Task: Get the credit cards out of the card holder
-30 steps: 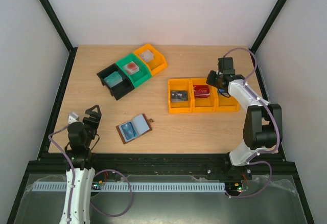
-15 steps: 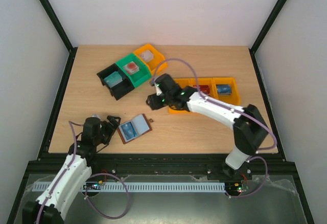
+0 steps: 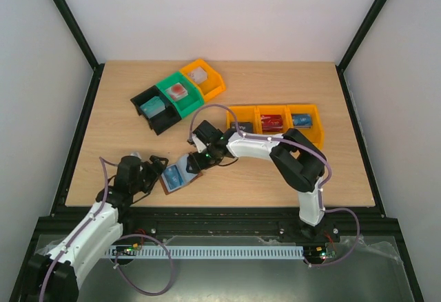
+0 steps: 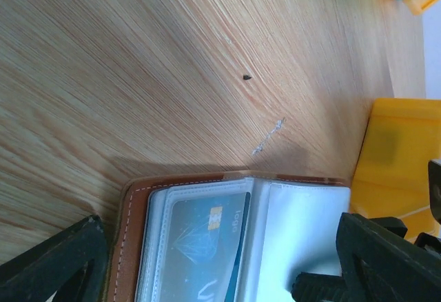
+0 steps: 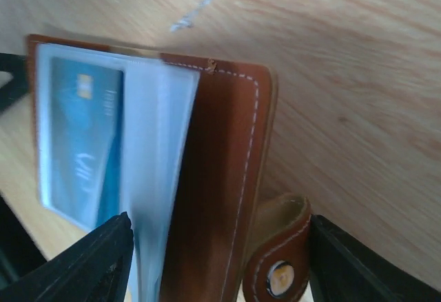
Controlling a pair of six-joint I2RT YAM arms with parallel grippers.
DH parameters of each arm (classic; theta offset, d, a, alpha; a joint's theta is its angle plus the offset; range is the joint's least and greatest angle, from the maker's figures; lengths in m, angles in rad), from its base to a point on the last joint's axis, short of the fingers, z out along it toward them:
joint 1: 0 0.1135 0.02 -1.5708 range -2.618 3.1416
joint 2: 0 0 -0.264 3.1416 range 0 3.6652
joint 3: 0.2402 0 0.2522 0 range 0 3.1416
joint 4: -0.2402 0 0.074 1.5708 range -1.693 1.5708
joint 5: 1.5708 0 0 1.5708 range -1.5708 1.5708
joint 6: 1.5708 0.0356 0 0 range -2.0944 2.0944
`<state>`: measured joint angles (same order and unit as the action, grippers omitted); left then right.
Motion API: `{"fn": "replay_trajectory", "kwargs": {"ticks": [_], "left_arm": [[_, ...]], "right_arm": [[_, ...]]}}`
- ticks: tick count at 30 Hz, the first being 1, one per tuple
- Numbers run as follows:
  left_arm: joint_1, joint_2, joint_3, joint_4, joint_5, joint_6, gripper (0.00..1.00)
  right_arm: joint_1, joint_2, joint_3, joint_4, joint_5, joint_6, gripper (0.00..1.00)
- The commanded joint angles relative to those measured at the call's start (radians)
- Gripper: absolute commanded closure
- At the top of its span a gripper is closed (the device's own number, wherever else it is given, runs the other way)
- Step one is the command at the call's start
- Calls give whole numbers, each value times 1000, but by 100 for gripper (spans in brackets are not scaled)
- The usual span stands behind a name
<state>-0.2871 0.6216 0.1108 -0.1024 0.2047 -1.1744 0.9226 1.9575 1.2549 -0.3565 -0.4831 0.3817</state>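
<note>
The wallet (image 3: 181,173) is lying open on the bench (image 3: 117,136), near the front edge and left of centre, with its pale inside facing up. A blue card (image 4: 207,236) is sitting in a clear sleeve on the wallet's left half. The snap tab (image 5: 279,264) is sticking out from the right half.

The left jaws are standing released, their fingers (image 4: 58,264) flanking the wallet from its left side; contact cannot be determined. The right jaws are partly open and closing, with fingers (image 5: 79,264) straddling the wallet's right half and gripping nothing.

Further right, three yellow bins (image 3: 315,133) are sitting in a row, with a red card (image 3: 272,121) lying in the middle one. Three more bins (image 3: 187,105), black, green and orange, are standing at the back left.
</note>
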Motion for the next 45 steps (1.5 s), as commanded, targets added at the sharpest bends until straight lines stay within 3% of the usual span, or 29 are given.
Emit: {"fn": "replay_trajectory", "kwargs": {"ticks": [1,4,6,10,11,17,24,29,33,38,45], "left_arm": [[-16,19,-18,26,8,-10,10],[-22,17,-20,38,10,-9,14],[-23,16,-20,38,5,-10,16],[-23,1,-18,53,0,-4,16],[-20,-12,-16,58,-2,2,16],[20,-151,6,202,89,51,9],[83,-220,38,468,341,112,2],[63,-222,95,641,606,311,1],[37,-215,114,660,662,380,2],[34,-211,111,718,651,387,20],[18,-200,119,748,683,403,60]], "right_arm": [[6,31,-15,104,-190,69,35],[6,38,-20,164,-226,111,40],[6,44,-26,213,-269,146,50],[1,21,-31,222,-249,149,94],[-9,5,-35,220,-239,143,98],[-111,-212,-64,176,-225,29,98],[-136,-431,37,2,-232,-207,98],[-137,-530,58,-38,-287,-306,98],[-135,-586,51,-44,-377,-357,98],[-128,-631,17,-36,-497,-414,98],[-109,-628,11,-30,-560,-448,98]]}}
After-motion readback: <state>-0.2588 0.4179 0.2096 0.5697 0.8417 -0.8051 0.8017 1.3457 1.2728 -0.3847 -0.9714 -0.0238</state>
